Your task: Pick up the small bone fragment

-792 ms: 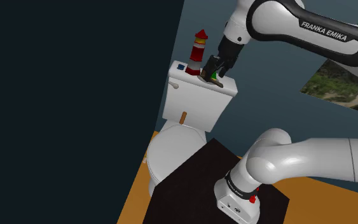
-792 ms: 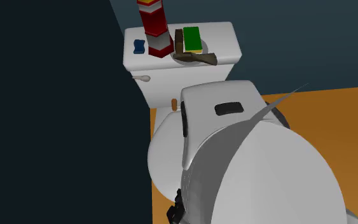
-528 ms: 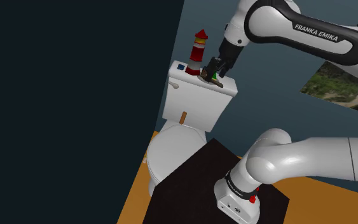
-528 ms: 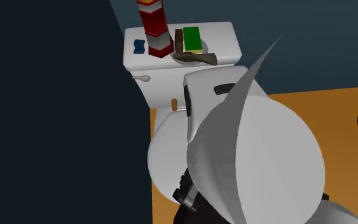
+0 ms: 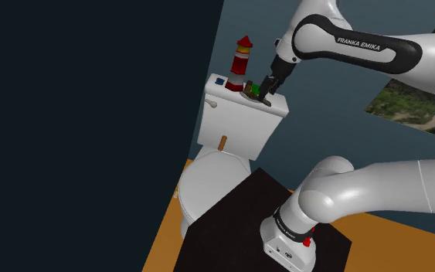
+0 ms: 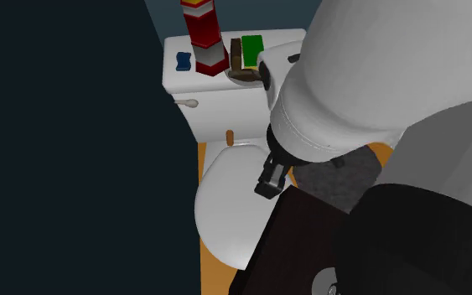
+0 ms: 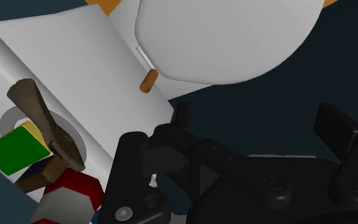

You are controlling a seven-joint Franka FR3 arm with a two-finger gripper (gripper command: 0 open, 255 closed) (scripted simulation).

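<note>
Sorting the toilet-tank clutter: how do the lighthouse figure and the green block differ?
The lighthouse figure stands upright and tall; the green block lies flat and low. The lighthouse figure is striped red and white; the green block is green on top. Both sit on the tank lid.

Flat, even sim lighting, everything crisp

The light is soft and comes from nowhere in particular, so there are no hard cast shadows, just gentle shading round the white toilet (image 5: 208,185) and the arm (image 5: 362,54). The wall (image 5: 92,131) on the shoulder view's left is a very dim navy with zero detail, while the orange floor (image 5: 165,251) pops bright. There's a faint sheen on the arm's curves but no real glare. In the second exterior view the arm sits so close to the lens that it balloons into big grey-white blobs. In the wrist view the black claw (image 7: 260,127) is almost a silhouette, with only dull grey highlights.
</note>
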